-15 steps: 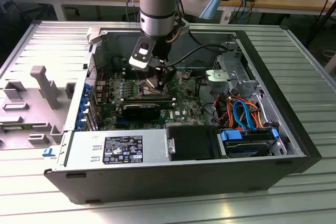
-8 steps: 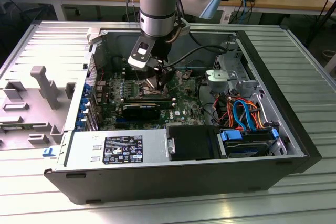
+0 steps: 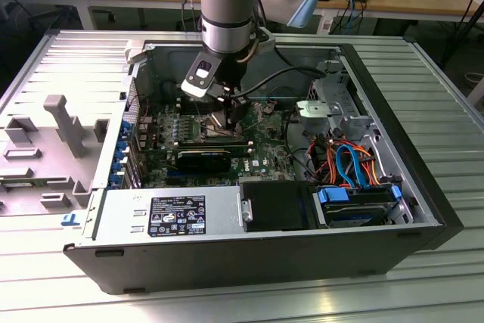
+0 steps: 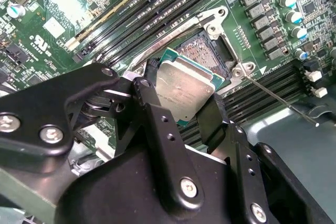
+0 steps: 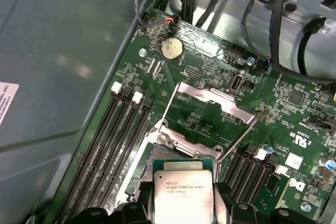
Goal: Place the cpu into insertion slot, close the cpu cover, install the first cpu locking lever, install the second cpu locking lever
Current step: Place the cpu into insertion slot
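Rig: one robot arm reaches down into an open black desktop computer case (image 3: pixel 227 259) that lies on its side on a ribbed grey metal surface (image 3: pixel 446 149).
Tool: the black two-fingered tool (image 4: pixel 181 95) is pressed onto opposite edges of the chip, pinching it; in the exterior view the tool (image 3: pixel 231 111) hangs low over the green circuit board (image 3: pixel 265 153).
Cpu: the small flat square chip with a dull silver top, the cpu (image 4: pixel 186 90), is in the tool's grip, directly over the near part of the socket; in the first wrist view the cpu (image 5: pixel 184 192) sits between the two fingers.
Insertion slot: the square socket with a silver metal rim, the insertion slot (image 4: pixel 207 51), lies open, and its field of fine contacts shows beyond the chip's far edge.
Seating: the chip looks raised and offset from the socket, so it is judged not yet seated.
Cpu cover: the thin silver frame plate with a cut-out window, the cpu cover (image 5: pixel 220 102), is swung back, away from the socket.
Locking lever: a thin bare metal rod, a locking lever (image 4: pixel 278 100), stands released beside the socket.
Progress: the first step is under way. The cover is unclosed and the levers are not latched, so three steps remain.
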You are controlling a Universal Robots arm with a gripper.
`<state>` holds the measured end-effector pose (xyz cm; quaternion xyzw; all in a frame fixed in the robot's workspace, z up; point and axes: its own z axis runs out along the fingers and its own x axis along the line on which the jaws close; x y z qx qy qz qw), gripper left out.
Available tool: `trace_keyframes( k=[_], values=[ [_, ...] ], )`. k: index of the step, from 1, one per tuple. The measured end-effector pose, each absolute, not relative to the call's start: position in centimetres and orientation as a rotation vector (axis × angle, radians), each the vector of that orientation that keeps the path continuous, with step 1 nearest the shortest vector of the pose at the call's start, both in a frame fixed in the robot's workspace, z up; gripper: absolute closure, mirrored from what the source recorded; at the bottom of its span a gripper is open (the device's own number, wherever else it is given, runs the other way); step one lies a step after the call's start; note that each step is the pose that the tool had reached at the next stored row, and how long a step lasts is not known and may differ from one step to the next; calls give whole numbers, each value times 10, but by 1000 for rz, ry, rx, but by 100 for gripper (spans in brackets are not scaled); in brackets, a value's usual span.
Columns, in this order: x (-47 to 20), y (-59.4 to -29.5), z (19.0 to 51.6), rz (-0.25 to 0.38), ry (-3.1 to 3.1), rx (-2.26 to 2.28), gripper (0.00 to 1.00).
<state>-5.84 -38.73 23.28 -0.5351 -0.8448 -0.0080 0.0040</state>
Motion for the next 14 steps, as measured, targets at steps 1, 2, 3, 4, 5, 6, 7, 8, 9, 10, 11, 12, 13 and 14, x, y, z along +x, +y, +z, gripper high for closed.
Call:
trace_keyframes(
  k=[1, 2, 3, 4, 5, 6, 7, 8, 9, 10, 11, 12, 13, 14],
  values=[
    [-58, -386, 233, -25, -2638, -1690, 46],
    [-58, -386, 233, -25, -2635, -1696, 46],
    [-58, -385, 233, -25, -2628, -1707, 46],
    [-58, -384, 232, -25, -2620, -1719, 46],
    [-58, -384, 232, -25, -2614, -1729, 46],
    [-58, -384, 232, -25, -2607, -1739, 46],
    [-58, -384, 232, -25, -2596, -1755, 46],
    [-58, -384, 232, -25, -2582, -1776, 46],
    [-58, -384, 232, -25, -2572, -1791, 46],
    [-58, -384, 232, -25, -2564, -1803, 46],
    [-58, -384, 232, -25, -2557, -1813, 46],
    [-58, -384, 231, -25, -2548, -1825, 46],
    [-58, -384, 231, -25, -2543, -1833, 46],
    [-58, -384, 231, -25, -2538, -1839, 46]
  ],
)
